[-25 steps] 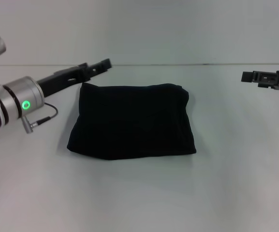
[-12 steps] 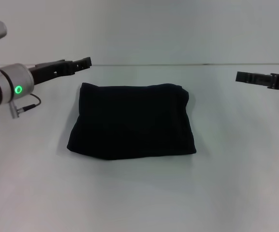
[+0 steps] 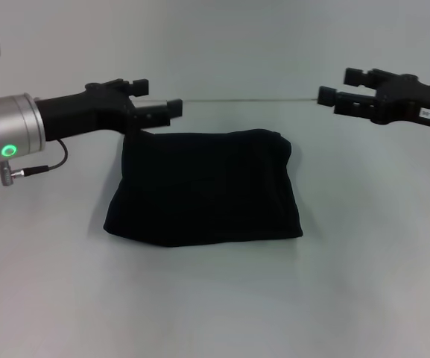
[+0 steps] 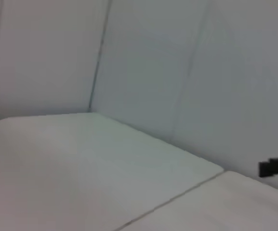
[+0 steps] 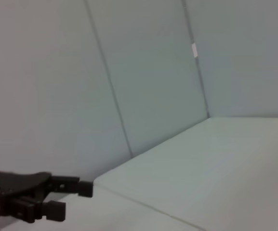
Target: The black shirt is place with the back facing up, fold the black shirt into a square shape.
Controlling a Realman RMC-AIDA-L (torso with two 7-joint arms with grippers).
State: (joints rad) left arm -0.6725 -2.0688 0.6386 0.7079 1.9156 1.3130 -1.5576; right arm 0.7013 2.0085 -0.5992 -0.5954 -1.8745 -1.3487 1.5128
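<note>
Black cloth — the black shirt — lies folded to a rough square in the middle of the pale table, a little wider at its near edge, which faces the robot. Left gripper and right gripper hang above the shirt's far corners, both open and holding nothing. Behind stands a plain wall — seemingly panelled.
</note>
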